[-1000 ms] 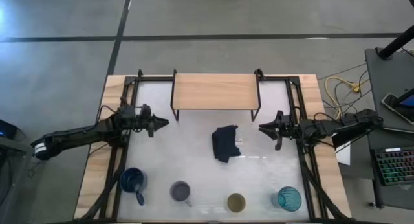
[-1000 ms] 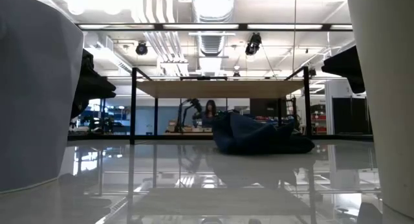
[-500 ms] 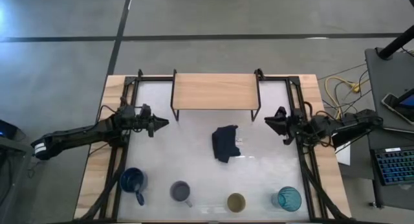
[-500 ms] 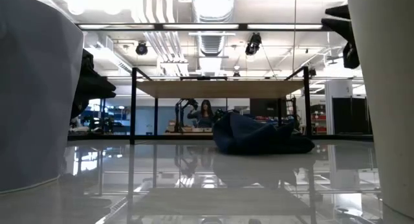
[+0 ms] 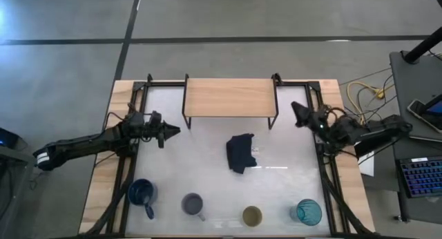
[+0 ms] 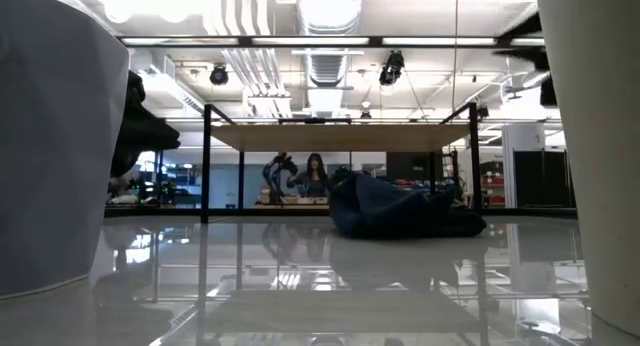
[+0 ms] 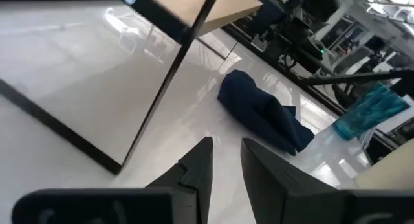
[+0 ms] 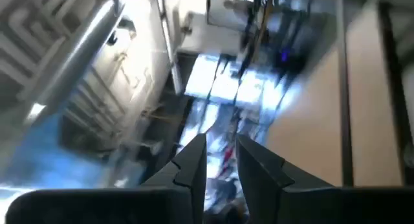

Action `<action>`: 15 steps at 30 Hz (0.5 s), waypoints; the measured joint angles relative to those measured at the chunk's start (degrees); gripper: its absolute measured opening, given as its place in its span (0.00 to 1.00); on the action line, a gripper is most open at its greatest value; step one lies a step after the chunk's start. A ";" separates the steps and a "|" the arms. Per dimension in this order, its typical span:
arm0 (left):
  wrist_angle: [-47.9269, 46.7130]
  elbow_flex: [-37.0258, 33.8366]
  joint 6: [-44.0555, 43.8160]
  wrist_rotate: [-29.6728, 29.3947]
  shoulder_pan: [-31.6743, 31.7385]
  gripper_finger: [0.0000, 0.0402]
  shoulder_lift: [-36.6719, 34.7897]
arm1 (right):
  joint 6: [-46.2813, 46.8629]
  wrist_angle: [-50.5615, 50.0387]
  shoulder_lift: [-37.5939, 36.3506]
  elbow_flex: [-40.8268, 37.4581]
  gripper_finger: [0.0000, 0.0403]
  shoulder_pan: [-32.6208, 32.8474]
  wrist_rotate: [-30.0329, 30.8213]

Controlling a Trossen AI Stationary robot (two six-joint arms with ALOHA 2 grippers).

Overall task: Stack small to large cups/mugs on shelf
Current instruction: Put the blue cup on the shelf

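The dark blue mug is judged rigid, slippery, best gripped at its rim; both narrow-gapped grippers are seen empty.

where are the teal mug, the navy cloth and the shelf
teal mug (image 5: 308,212), high view, on its open mouth
navy cloth (image 5: 239,153), high view, on the middle of the crumpled fabric
shelf (image 5: 228,97), high view, on the bare wooden top board

no legible text, no labels, brands, numbers or signs anywhere
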 joint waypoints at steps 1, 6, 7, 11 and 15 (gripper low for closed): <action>0.11 -0.01 0.59 0.00 0.01 0.17 0.00 | -4.14 0.89 1.33 2.03 0.19 -0.03 -0.20; 0.08 0.00 0.68 0.00 -0.01 0.17 0.02 | -28.99 10.13 9.04 14.84 0.18 -1.21 -6.27; 0.01 0.00 0.68 0.00 -0.01 0.17 0.04 | -36.12 12.97 10.64 18.39 0.18 -1.30 -9.15; 0.00 -0.01 0.68 0.00 0.00 0.17 0.08 | -71.89 10.38 15.78 31.62 0.19 -1.19 -22.08; 0.02 -0.01 0.53 0.00 -0.01 0.17 -0.04 | -90.04 1.58 19.42 42.89 0.20 -1.11 -30.19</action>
